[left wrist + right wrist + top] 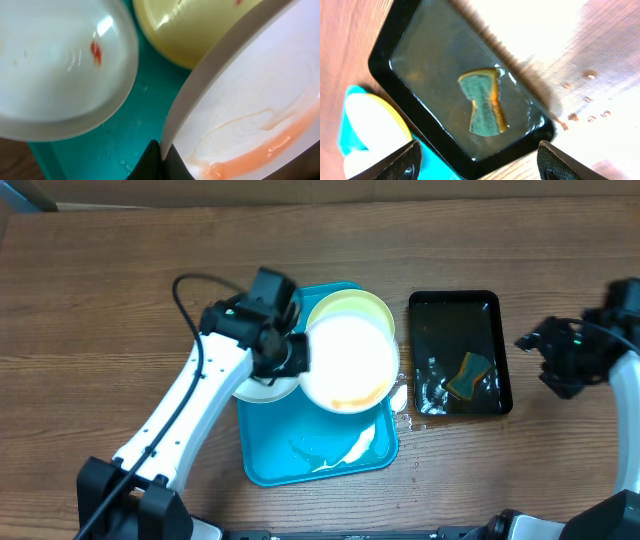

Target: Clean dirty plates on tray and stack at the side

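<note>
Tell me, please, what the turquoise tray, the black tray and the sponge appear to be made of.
Turquoise tray: probably moulded plastic, glossy, uniform colour, rounded rim. Black tray: likely plastic too, shiny and reflective under water. Sponge: apparently foam, orange body with a green scouring face, matte.

No readable text, labels, brands or numbers in any view; nothing legible on the plates [348, 363], the turquoise tray [300, 465], the black tray [505, 350] or the sponge [468, 375]; the arms' surfaces show no readable print.
</note>
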